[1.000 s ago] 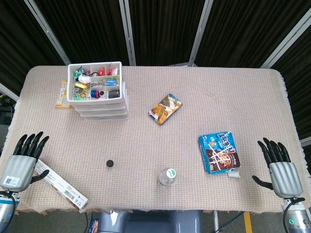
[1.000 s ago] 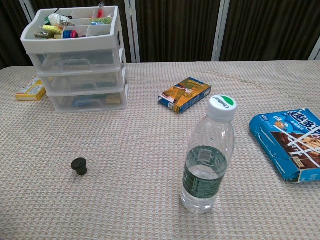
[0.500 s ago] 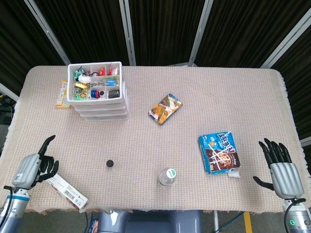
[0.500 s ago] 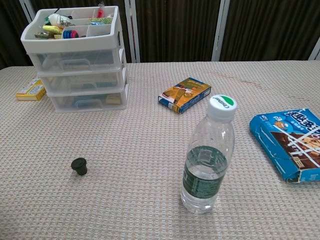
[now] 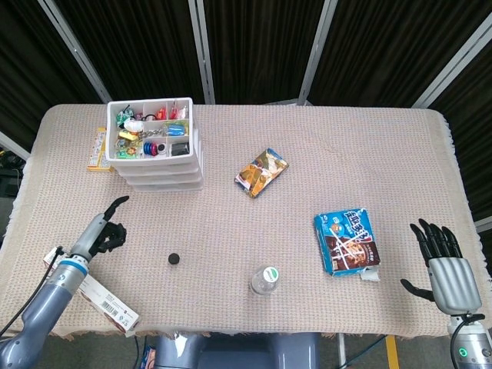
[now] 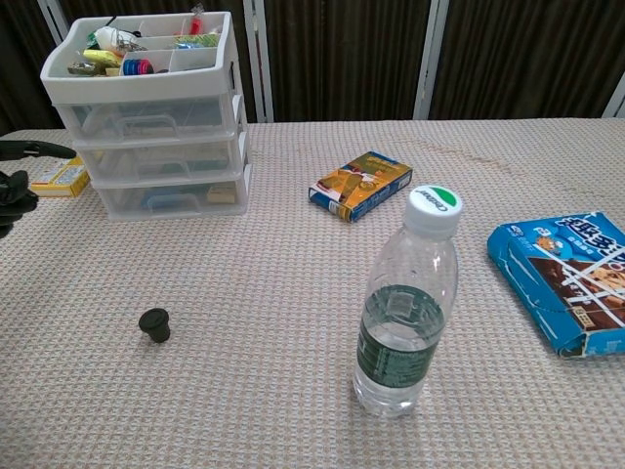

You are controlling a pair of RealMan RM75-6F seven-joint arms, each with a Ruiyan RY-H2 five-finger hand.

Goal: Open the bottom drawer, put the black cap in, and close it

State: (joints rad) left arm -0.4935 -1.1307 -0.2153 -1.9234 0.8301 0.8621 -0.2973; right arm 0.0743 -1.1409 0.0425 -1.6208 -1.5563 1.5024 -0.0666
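Black and matte, the cap [image 5: 174,259] is a small round plug with a narrower neck; it sits alone on the counter [image 5: 323,146], well in front of the drawer unit [image 5: 157,146] and left of the water bottle [image 5: 265,280]. The bottom drawer [image 6: 176,198] is shut, so opening it looks like the step in hand. The left hand [image 5: 108,227] hovers between cap and unit, one finger stretched toward the drawers, the others curled in on nothing. To do this well, that finger should hook under the handle recess at the drawer's front and pull straight out, slowly, since the light plastic unit could slide on the cloth. The drawers are translucent plastic with rounded corners; the open top tray [image 5: 151,129] holds small colourful trinkets. The counter's cover is a beige woven cloth with a coarse bumpy weave that should keep the cap from rolling. The right hand [image 5: 446,265] hovers at the near right edge, fingers spread, holding nothing, beside a glossy blue snack packet [image 5: 347,241].
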